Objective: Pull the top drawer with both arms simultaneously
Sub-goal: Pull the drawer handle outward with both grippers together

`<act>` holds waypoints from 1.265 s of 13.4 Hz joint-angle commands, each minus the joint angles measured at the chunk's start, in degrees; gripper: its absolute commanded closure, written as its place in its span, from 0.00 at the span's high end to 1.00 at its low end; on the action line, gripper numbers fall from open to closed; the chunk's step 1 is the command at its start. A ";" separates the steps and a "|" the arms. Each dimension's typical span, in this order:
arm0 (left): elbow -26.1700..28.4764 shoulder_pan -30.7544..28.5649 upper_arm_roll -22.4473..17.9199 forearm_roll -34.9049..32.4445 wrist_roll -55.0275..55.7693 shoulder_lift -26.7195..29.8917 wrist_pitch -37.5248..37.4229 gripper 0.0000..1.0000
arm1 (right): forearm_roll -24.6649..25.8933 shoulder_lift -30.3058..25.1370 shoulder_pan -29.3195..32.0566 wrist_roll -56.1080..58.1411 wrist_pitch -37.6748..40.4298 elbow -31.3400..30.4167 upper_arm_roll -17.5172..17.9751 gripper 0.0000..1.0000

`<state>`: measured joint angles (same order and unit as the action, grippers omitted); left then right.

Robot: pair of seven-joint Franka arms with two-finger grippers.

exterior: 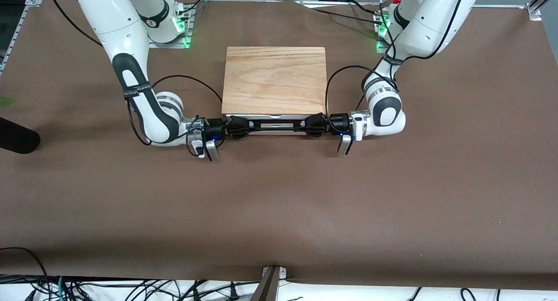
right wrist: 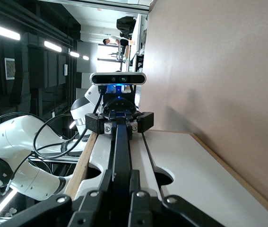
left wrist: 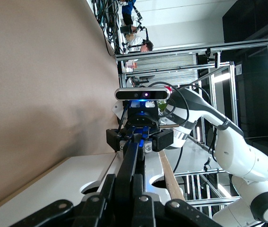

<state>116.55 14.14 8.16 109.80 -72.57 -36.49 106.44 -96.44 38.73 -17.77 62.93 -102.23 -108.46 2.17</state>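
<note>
Brown paper covers our table [exterior: 279, 214], and at its middle sits the cabinet [exterior: 274, 79] with the top drawer [exterior: 275, 117] facing the front camera, barely out from under the light wood top. We have the left hand [exterior: 314, 126] pinched on one end of its black bar handle [exterior: 275, 126] and the right hand [exterior: 237, 126] pinched on the other, both arms level with the drawer front.

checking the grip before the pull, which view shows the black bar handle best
The right wrist view: the handle runs lengthwise from the right gripper, shut on it, to the left gripper at its other end. The left wrist view mirrors this, slightly darker. The front view shows only a thin strip under the cabinet top.
</note>
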 commanded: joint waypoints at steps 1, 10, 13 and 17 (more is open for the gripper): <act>0.70 -1.39 0.19 -1.34 -2.49 -1.57 -1.41 0.00 | -1.90 2.22 1.33 -3.77 -0.78 6.94 -0.15 0.00; -0.09 -0.78 -0.51 -2.13 1.89 -0.07 -1.05 0.00 | -1.90 2.40 2.38 -7.11 -0.78 9.66 -0.23 0.00; -0.88 -0.78 -0.60 -2.13 3.48 -0.69 -0.27 0.00 | -1.90 2.40 2.74 -9.57 -0.78 11.25 -0.23 0.00; -2.81 -0.69 -0.86 -3.71 8.22 -0.69 2.02 0.00 | -1.99 2.84 3.43 -10.19 -0.78 12.30 -0.23 0.00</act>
<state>114.09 13.69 8.15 109.04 -67.40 -37.31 107.65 -94.22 40.88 -17.47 58.14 -101.93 -103.67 1.93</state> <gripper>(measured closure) 0.811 0.819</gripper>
